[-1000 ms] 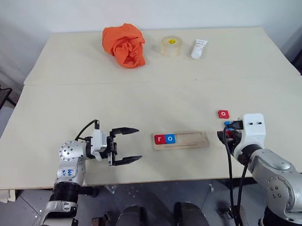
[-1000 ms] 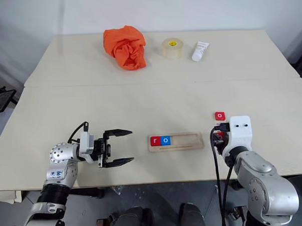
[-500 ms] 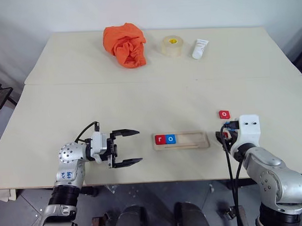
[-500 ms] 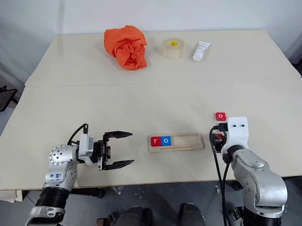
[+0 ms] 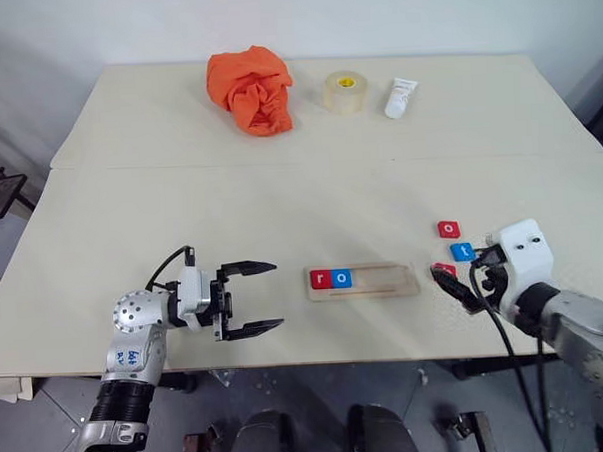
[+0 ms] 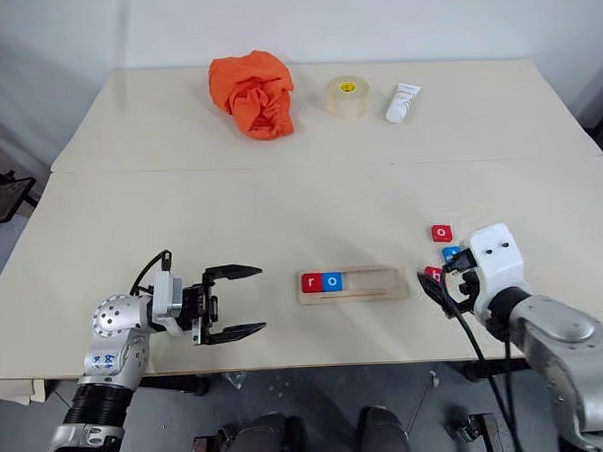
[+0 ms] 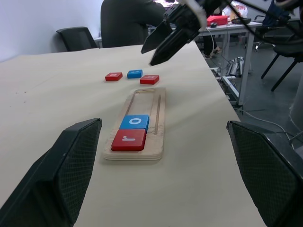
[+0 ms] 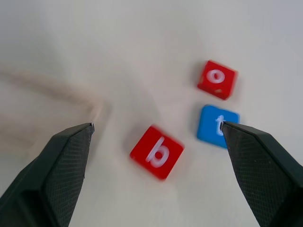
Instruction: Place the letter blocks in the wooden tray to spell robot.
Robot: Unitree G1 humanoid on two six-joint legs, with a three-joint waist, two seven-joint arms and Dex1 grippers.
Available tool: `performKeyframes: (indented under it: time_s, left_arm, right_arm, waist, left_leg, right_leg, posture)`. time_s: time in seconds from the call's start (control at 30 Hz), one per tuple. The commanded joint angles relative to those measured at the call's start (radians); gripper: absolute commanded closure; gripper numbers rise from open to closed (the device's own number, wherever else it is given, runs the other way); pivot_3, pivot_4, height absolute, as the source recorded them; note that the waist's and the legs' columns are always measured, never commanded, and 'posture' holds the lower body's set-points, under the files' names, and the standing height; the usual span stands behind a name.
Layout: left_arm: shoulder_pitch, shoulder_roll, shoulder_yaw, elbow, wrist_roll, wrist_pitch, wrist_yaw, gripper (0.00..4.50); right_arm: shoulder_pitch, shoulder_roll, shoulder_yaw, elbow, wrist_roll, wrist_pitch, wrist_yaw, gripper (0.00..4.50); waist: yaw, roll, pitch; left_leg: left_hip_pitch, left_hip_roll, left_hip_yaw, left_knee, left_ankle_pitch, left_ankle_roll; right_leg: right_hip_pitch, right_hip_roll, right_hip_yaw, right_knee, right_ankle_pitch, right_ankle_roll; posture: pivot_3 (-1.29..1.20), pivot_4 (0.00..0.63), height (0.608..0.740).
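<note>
The wooden tray (image 5: 384,279) lies near the table's front edge. A red r block (image 5: 320,279) and a blue o block (image 5: 341,278) sit side by side at its left end. To its right, three letter blocks lie loose on the table: a red o (image 5: 448,229), a blue t (image 5: 463,251) and a red b (image 8: 156,152). My right gripper (image 8: 156,125) hangs open just over and to the right of the red b, holding nothing. My left gripper (image 5: 276,296) stands open left of the tray, pointing at it, and is empty.
An orange cloth (image 5: 251,90), a tape roll (image 5: 343,91) and a white tube (image 5: 400,97) lie at the far side. A seam (image 5: 299,162) crosses the table between its two tops. Beyond the table's right end sit a person (image 7: 128,21), chairs and desks.
My right hand has turned a little and its fingers have opened wide. The blue t and red b now lie uncovered. The left gripper has kept still.
</note>
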Motion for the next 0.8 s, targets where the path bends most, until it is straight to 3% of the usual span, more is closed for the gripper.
performKeyframes:
  time_s: [0.03,0.17,0.33,0.47,0.8]
  left_arm:
    - [0.006,-0.003,0.004,-0.032,-0.022,-0.003,0.004,0.0]
    - [0.013,-0.01,0.001,-0.036,-0.021,-0.008,0.007,0.0]
    - [0.037,-0.023,0.0,-0.06,-0.016,-0.014,0.036,0.0]
    - [0.073,-0.017,0.009,-0.1,-0.015,-0.014,0.068,0.0]
    - [0.158,0.004,0.023,-0.193,-0.014,-0.005,0.137,0.0]
  right_arm:
    - [0.032,-0.123,0.0,0.071,0.002,-0.165,0.182,0.02]
    - [0.042,-0.238,0.054,0.2,-0.032,-0.335,0.333,0.02]
    - [-0.154,-0.372,0.255,0.573,-0.149,-0.636,0.57,0.02]
    - [-0.307,-0.351,0.369,0.759,-0.219,-0.752,0.645,0.02]
    - [-0.453,-0.279,0.472,0.874,-0.255,-0.823,0.747,0.02]
  waist:
    - [0.0,-0.001,0.0]
    - [0.0,-0.001,0.0]
    - [-0.003,-0.001,0.0]
    - [-0.003,-0.001,0.0]
    - [0.001,-0.001,0.0]
  left_leg:
    - [0.0,0.0,0.0,0.0,0.0,0.0]
    - [0.0,0.0,0.0,0.0,0.0,0.0]
    - [0.001,0.0,0.002,0.001,0.001,0.002]
    - [0.0,0.001,0.001,0.001,0.001,0.001]
    - [0.0,0.001,0.0,0.002,0.001,0.001]
  right_leg:
    - [0.0,0.0,0.0,0.0,0.0,0.0]
    - [0.001,0.0,0.0,0.0,0.0,0.0]
    - [0.002,-0.001,0.0,-0.003,0.001,0.002]
    - [0.002,0.0,-0.001,-0.003,0.001,0.002]
    - [0.002,-0.001,-0.002,-0.002,0.001,0.002]
  posture:
    - [0.0,0.15,0.74]
    - [0.0,0.15,0.74]
    - [0.0,0.15,0.74]
    - [0.0,0.15,0.74]
    - [0.0,0.15,0.74]
